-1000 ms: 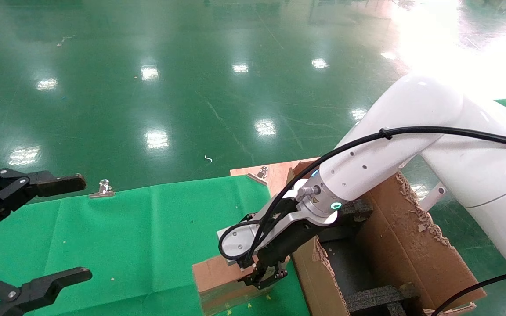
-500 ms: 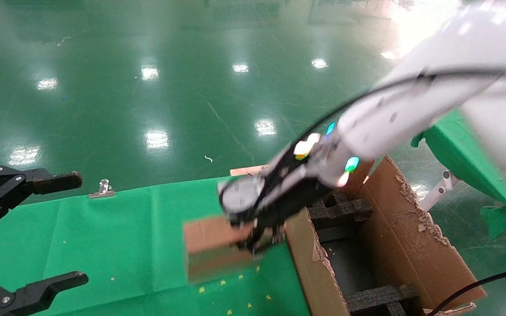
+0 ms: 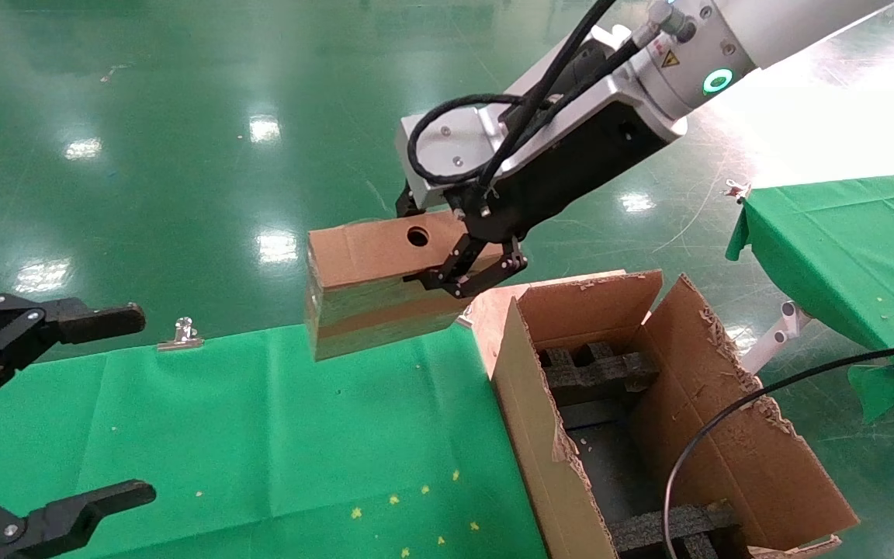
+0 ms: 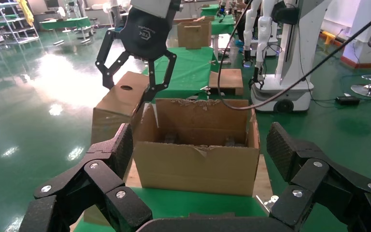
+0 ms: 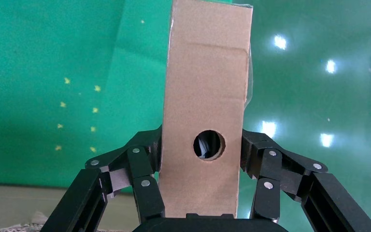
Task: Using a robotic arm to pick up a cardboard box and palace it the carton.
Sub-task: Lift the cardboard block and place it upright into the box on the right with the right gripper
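Head view: cardboard box (image 3: 369, 283) in right fingers (image 3: 486, 272), beside carton (image 3: 540, 435)

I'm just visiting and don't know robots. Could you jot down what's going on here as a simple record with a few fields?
Right gripper: shut on the cardboard box, holding it in the air
Box position: above the green cloth, beside the carton, not yet over its opening
Box detail: round hole in its top face
Carton: open, torn flaps, black foam inserts inside
Left gripper: open, idle at the left edge of the cloth
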